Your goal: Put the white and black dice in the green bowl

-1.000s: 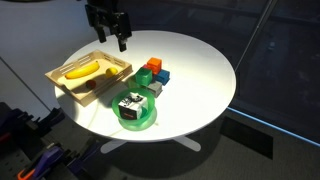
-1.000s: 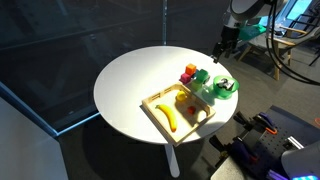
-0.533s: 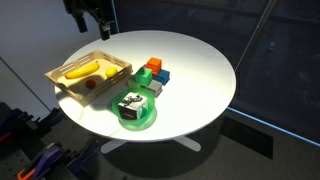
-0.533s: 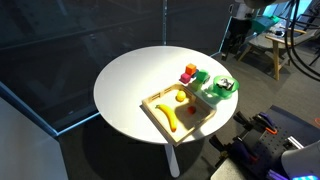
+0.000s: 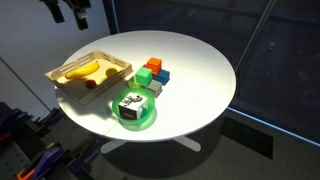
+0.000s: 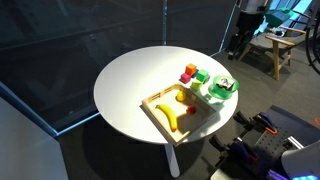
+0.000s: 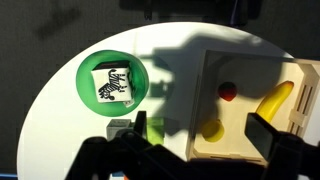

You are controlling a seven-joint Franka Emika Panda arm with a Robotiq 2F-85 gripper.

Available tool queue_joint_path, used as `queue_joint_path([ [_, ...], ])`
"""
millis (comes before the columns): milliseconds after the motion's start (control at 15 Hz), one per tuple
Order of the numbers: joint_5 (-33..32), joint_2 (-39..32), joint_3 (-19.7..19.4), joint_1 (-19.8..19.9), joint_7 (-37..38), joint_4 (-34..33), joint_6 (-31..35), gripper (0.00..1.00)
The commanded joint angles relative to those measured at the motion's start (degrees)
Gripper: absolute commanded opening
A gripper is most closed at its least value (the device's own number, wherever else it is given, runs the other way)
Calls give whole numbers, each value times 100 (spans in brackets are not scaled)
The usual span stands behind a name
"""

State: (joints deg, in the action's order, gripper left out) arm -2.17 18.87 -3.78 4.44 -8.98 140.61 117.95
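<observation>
The white and black dice (image 5: 130, 104) lies inside the green bowl (image 5: 146, 120) near the front edge of the round white table. Both also show in an exterior view, dice (image 6: 225, 84) and bowl (image 6: 233, 92). In the wrist view the dice (image 7: 112, 84) sits in the middle of the bowl (image 7: 136, 68), seen from high above. My gripper (image 5: 76, 12) is high above the table, well away from the bowl. Its two fingers (image 7: 195, 150) stand wide apart with nothing between them.
A wooden tray (image 5: 113, 62) with a banana (image 5: 82, 70) and small round fruit stands beside the bowl. Small coloured blocks (image 5: 154, 72) lie just behind the bowl. A wooden chair (image 6: 272, 40) stands beyond the table.
My gripper has risen further above the table, towards the top corner of the exterior view. The dice stays in the green bowl.
</observation>
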Motion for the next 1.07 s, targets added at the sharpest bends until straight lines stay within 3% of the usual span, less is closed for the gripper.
queue_joint_path([
  [0,-1,488,17,-96,85,285,39,100],
  [1000,2,567,-19,-110,19,282,10,100],
])
